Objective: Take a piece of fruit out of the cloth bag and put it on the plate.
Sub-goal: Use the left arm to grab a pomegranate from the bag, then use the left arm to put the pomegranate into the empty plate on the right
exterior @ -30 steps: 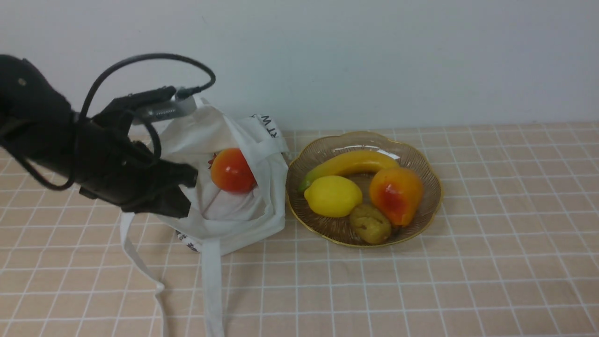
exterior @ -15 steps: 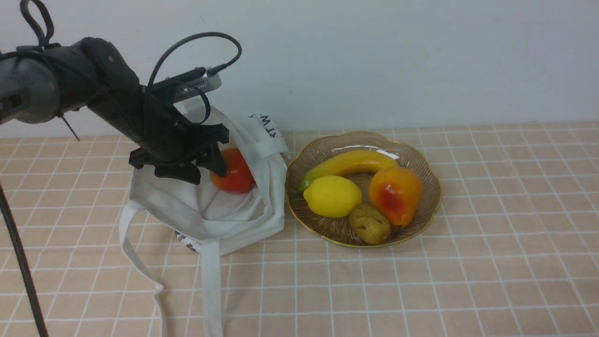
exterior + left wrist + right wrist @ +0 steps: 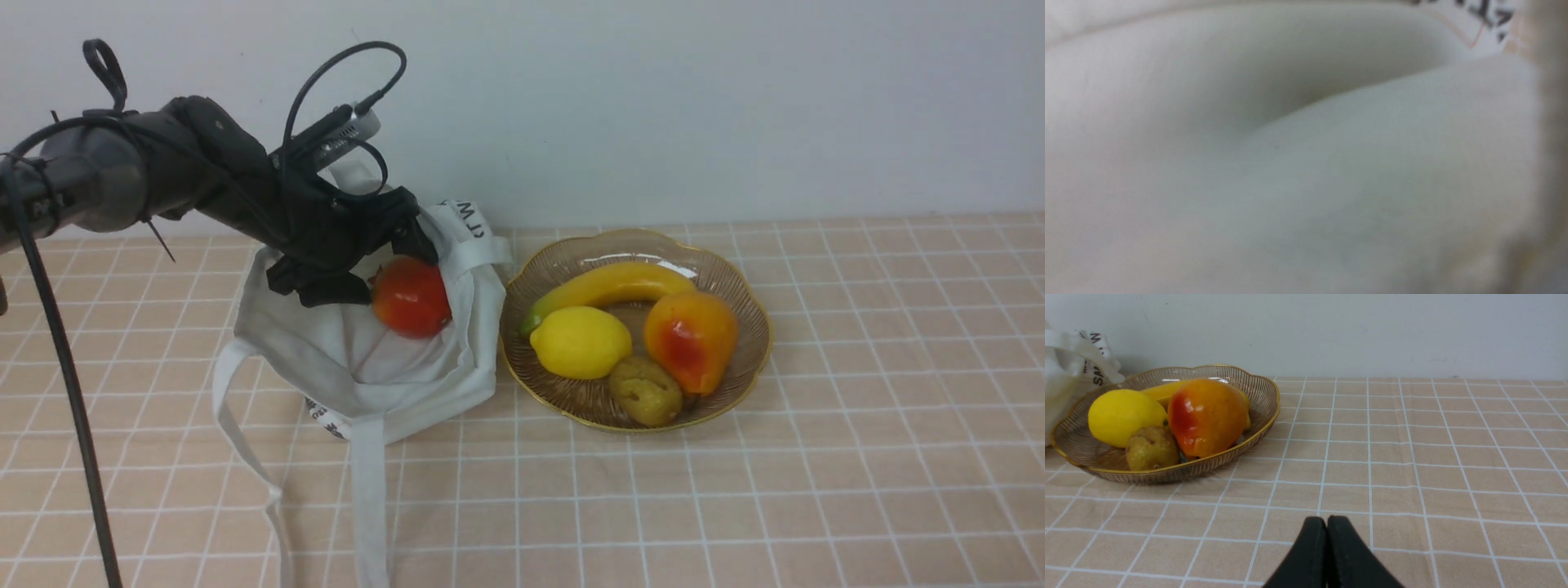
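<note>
Glossy red-orange, the piece of fruit (image 3: 411,298) sits inside the cloth bag (image 3: 367,367), left of the plate (image 3: 620,243), likely firm and slippery, so the spread-open left gripper (image 3: 384,268) beside it should clasp its widest middle.

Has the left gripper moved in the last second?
Yes. The left gripper has swung right, toward the plate, from the left edge of the bag to the red fruit.

The round, glossy red-orange fruit (image 3: 411,296) lies inside the open white cloth bag (image 3: 384,371), near its right wall. Just beside the bag, to its right, stands the amber, ribbed, gold-rimmed plate (image 3: 739,282).
</note>
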Robot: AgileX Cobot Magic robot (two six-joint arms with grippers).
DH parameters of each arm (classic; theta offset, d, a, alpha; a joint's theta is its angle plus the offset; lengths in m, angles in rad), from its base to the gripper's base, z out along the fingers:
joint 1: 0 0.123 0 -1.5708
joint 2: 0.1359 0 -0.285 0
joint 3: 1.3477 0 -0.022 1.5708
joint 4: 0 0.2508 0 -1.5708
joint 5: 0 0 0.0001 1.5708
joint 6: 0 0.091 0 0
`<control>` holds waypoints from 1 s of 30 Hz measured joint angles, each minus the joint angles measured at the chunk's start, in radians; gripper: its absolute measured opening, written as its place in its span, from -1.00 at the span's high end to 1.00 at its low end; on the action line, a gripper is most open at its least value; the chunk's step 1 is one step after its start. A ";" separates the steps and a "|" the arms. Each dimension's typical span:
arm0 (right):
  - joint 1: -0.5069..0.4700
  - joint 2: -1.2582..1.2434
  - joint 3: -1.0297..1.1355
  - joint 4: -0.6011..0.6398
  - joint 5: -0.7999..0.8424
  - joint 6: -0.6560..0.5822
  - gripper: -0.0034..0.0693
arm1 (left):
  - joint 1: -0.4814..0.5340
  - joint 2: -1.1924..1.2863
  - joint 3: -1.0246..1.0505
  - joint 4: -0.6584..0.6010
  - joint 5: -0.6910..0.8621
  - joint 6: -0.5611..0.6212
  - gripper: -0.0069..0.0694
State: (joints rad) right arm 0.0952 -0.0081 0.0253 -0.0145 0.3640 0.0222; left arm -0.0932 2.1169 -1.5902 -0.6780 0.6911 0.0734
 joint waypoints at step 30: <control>0.000 0.000 0.000 0.000 0.000 0.000 0.95 | 0.055 -0.040 -0.008 0.007 0.188 0.060 -0.73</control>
State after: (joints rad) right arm 0.0952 -0.0081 0.0253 -0.0145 0.3640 0.0222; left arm -0.0379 2.0767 -1.5981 -0.6709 0.8787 0.1338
